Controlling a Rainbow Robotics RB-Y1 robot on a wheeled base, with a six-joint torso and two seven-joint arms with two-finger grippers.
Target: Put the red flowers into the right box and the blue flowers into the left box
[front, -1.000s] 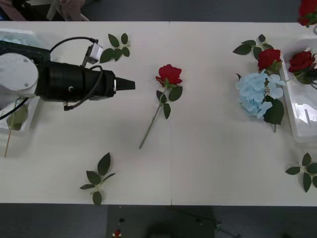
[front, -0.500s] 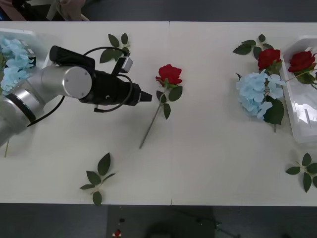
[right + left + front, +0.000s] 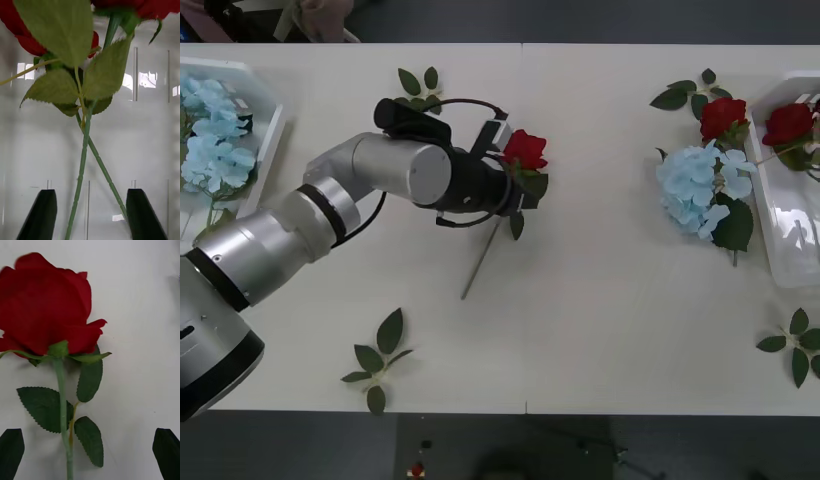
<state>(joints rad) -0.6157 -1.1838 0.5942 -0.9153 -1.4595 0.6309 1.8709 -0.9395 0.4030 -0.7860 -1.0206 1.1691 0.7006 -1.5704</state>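
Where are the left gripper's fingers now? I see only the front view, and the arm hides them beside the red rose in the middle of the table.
Observer: In the left wrist view the left gripper is open. The rose has its stem between the black fingers, and neither finger touches it.
Operator: And the right gripper?
Observer: In the right wrist view the right gripper is open too. In front of it are two red roses with crossed stems, against the clear box.
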